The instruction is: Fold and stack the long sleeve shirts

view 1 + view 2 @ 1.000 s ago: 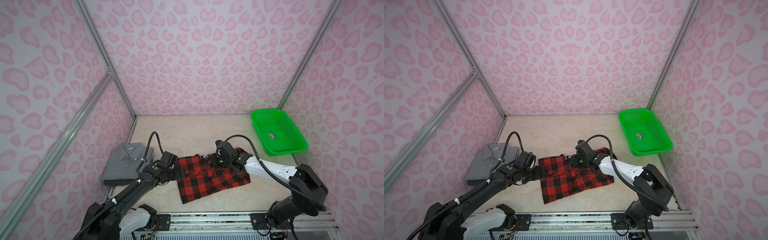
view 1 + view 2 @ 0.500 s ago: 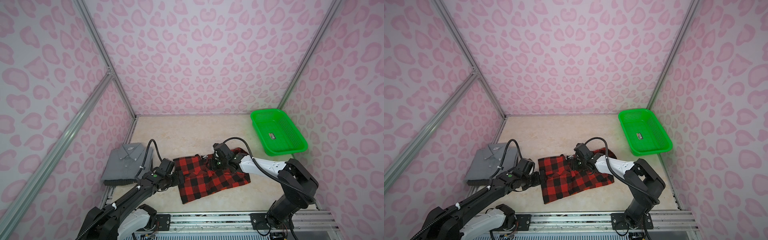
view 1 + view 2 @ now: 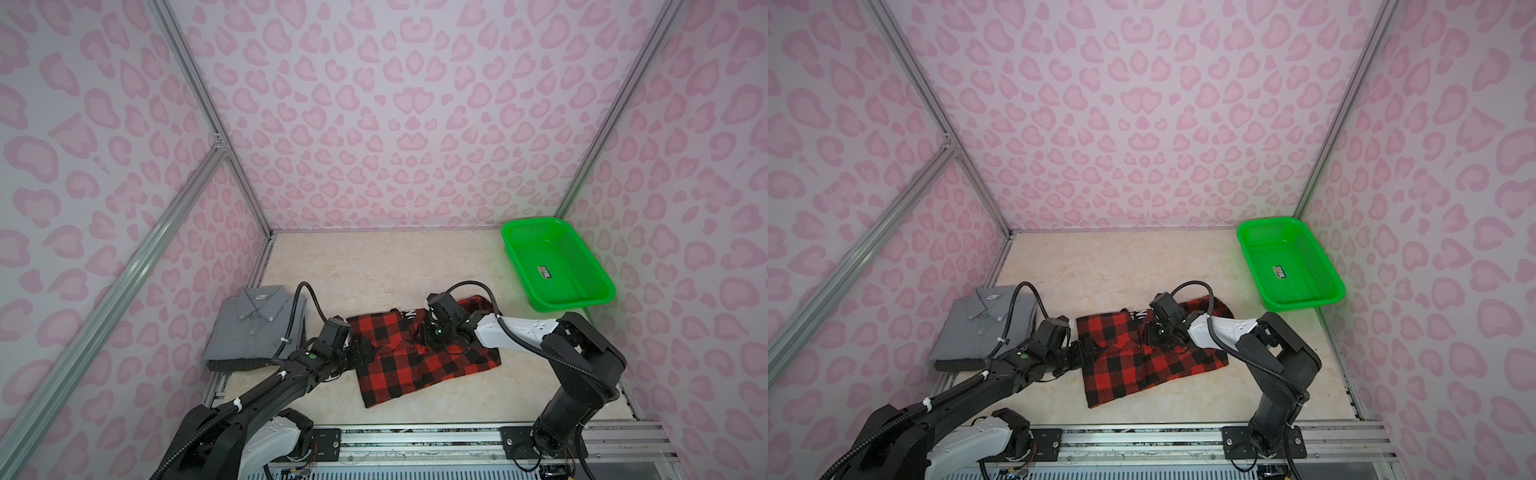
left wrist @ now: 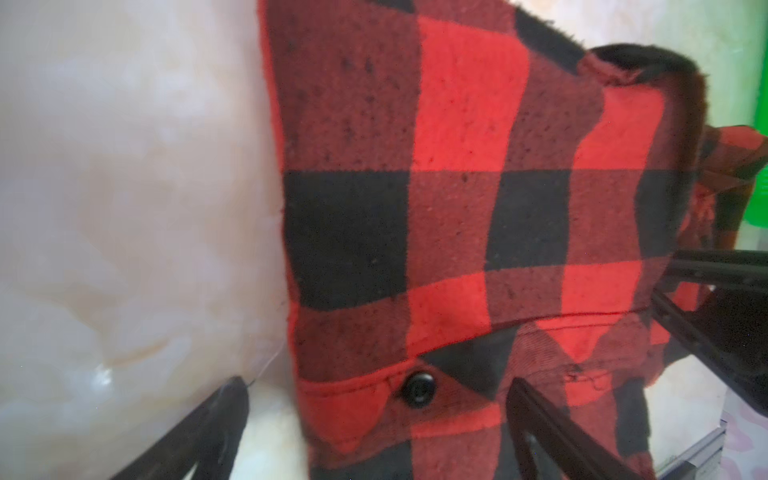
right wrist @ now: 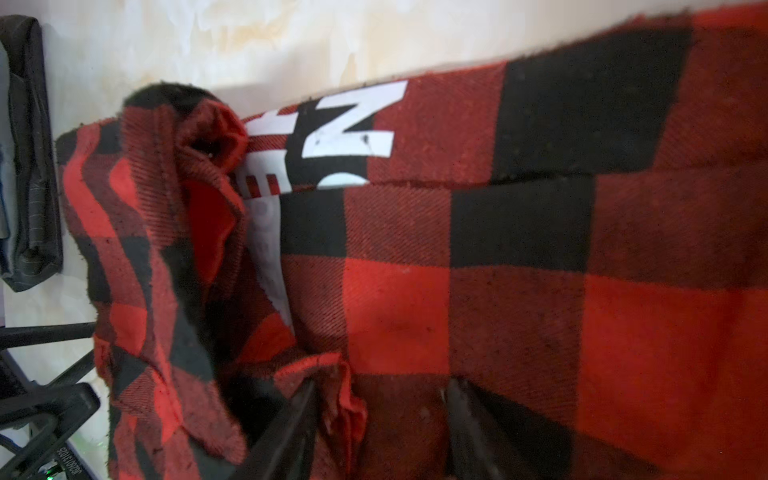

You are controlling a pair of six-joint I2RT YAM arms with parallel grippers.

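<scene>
Left tool [image 3: 368, 351], right tool [image 3: 427, 334] at one checked shirt [image 3: 415, 372]; one grey shirt [image 3: 253, 328] on one dark shirt

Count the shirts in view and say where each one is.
3. The grey shirt lies folded at the left edge of the table; the checked shirt lies rumpled mid-table. A dark shirt lies folded under the grey one.

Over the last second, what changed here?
The right arm's elbow swung in toward the middle, and the right gripper crept slightly leftward over the red-and-black checked shirt, jaws apart. Nothing was visibly grasped or released. The left gripper stayed open astride that shirt's left edge. That shirt, the folded grey shirt and the green basket kept their places.
</scene>
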